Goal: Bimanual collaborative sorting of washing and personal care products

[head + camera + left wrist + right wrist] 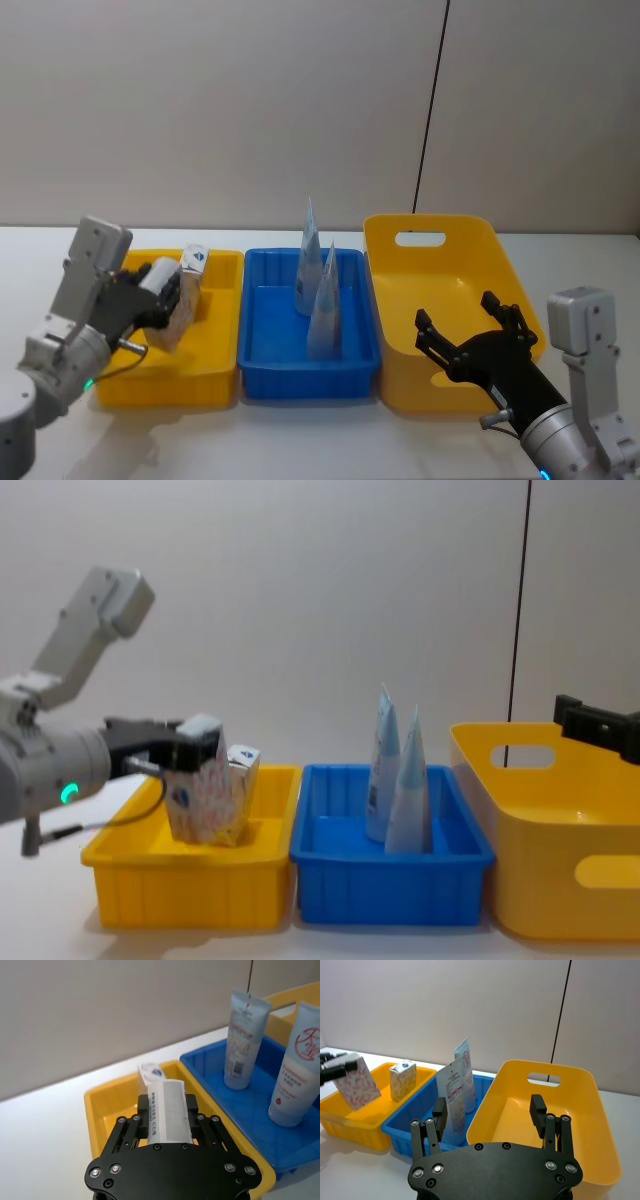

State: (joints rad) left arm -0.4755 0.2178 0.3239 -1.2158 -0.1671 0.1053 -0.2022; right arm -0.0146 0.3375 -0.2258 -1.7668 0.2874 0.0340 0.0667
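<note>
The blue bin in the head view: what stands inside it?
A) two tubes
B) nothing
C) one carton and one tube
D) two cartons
A: a back tube and a front tube stand upright in the blue bin, while the left hand holds a carton at the small yellow bin and the right hand is open over the big yellow bin.

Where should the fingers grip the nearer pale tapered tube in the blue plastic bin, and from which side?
Probably the upper half, from above: the nearer pale tapered tube stands on its wide end, walled by the blue plastic bin, with the second tube close behind, leaving its top free.
</note>
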